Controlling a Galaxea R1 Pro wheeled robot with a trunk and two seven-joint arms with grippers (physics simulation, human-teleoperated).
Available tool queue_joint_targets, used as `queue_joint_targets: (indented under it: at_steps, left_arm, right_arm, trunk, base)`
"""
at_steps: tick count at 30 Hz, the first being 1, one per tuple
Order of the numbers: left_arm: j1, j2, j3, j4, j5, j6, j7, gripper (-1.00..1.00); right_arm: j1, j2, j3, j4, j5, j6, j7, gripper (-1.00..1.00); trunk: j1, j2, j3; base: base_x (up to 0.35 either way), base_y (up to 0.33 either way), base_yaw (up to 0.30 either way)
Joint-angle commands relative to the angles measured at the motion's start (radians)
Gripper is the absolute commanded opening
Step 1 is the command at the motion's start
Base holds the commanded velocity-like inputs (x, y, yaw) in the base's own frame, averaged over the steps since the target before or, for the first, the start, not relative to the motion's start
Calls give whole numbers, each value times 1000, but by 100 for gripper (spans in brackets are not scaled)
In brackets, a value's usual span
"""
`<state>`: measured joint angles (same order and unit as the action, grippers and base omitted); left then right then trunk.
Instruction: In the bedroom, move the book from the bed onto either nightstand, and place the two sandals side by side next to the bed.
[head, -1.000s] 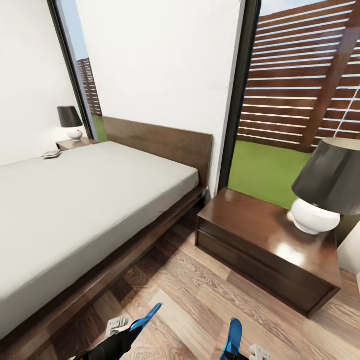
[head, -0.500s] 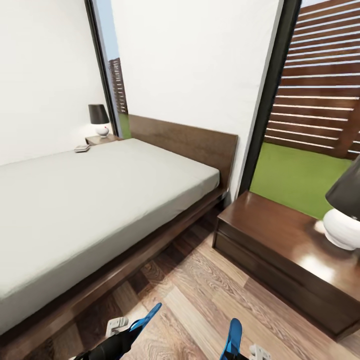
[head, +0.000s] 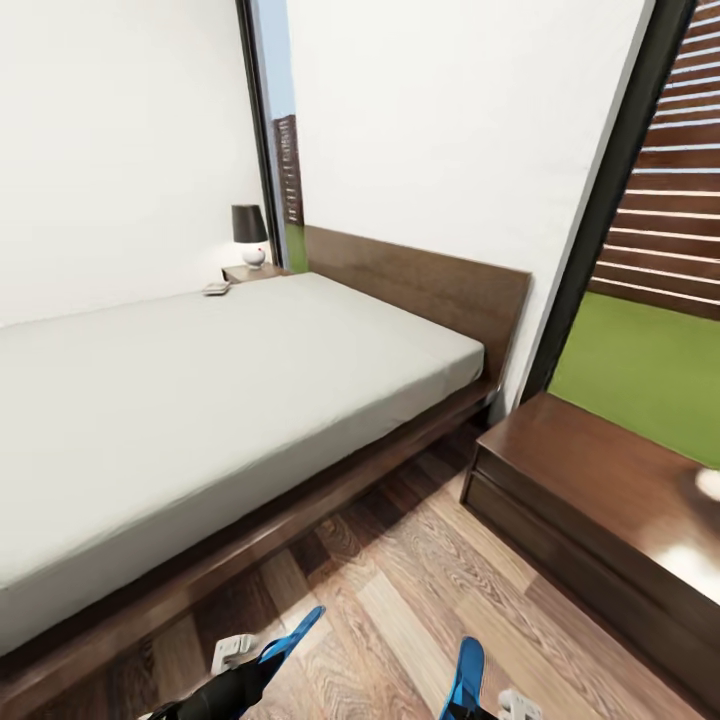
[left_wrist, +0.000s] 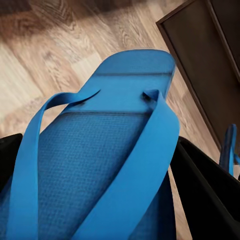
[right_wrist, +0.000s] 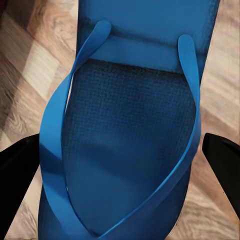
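Each gripper holds one blue sandal above the wood floor. My left gripper (left_wrist: 107, 175) is shut on the left sandal (left_wrist: 117, 100), whose heel points up at the bottom of the head view (head: 292, 636). My right gripper (right_wrist: 120, 167) is shut on the right sandal (right_wrist: 132, 115), which also shows in the head view (head: 466, 676). The bed (head: 200, 400) with its pale mattress fills the left. The book (head: 216, 288) lies small and flat on the mattress's far corner. One nightstand (head: 600, 510) stands near on the right, another (head: 245, 272) beyond the bed.
A black-shaded lamp (head: 249, 232) stands on the far nightstand. The brown headboard (head: 420, 285) runs along the white wall. A strip of plank floor (head: 400, 580) lies between bed frame and near nightstand. Glass at the right shows grass (head: 640, 370) and a slatted fence.
The camera has turned left, so bed and nightstand slid right in the picture and the near nightstand's lamp left it. Both grippers keep the same hold on the sandals.
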<state>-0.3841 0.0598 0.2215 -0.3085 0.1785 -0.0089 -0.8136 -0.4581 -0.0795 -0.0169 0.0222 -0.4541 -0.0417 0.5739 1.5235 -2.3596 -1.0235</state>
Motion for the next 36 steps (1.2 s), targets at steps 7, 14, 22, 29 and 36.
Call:
queue_joint_targets:
  at_steps: [7,14,22,29,36]
  left_arm:
    - [-1,0,1,2,3,-2,-2,-100]
    - [-1,0,1,2,3,-2,-2,-100]
    - [-1,0,1,2,3,-2,-2,-100]
    - [-1,0,1,2,3,-2,-2,-100]
    - [-1,0,1,2,3,-2,-2,-100]
  right_arm:
    - [-1,0,-2,2,0,-4,5,-100]
    - [-1,0,-2,2,0,-4,5,-100]
    - [-1,0,-2,2,0,-4,4,-100]
    - [-1,0,-2,2,0,-4,4,-100]
    - [-1,1,-2,2,0,-4,4,-100]
  trunk:
    - [0,0,-3]
    - [0,0,-6]
    - [0,0,-9]
    - [0,0,-12]
    - [0,0,-14]
  base:
    - [0,0,278]
    - [0,0,278]
    - [0,0,278]
    - [0,0,278]
    - [0,0,278]
